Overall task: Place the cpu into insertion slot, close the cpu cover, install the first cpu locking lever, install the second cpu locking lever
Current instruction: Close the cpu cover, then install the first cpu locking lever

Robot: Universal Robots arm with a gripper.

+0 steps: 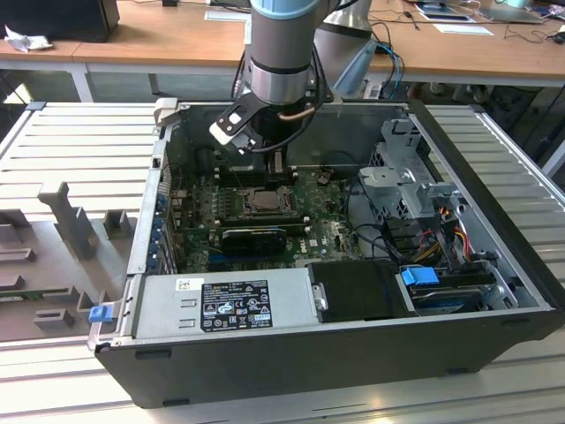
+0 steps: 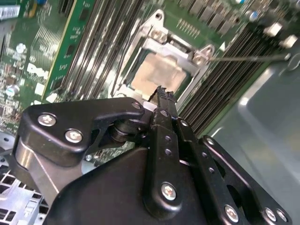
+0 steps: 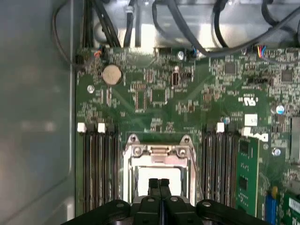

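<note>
The exterior view takes in the whole computer case (image 1: 291, 358), with the insertion slot (image 1: 263, 201) mid-board under the arm; both wrist views bring the gripper (image 3: 158, 182) close, its tips pressed together on nothing; the cpu (image 2: 157, 77), pale silvery-beige, lies seated in the slot, framed by the cpu cover (image 2: 176, 47), directly beyond the tips; whether they touch cannot be told.

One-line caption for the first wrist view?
Shut hand over the cpu, framed by the closed cpu cover, memory slots flanking.
</note>
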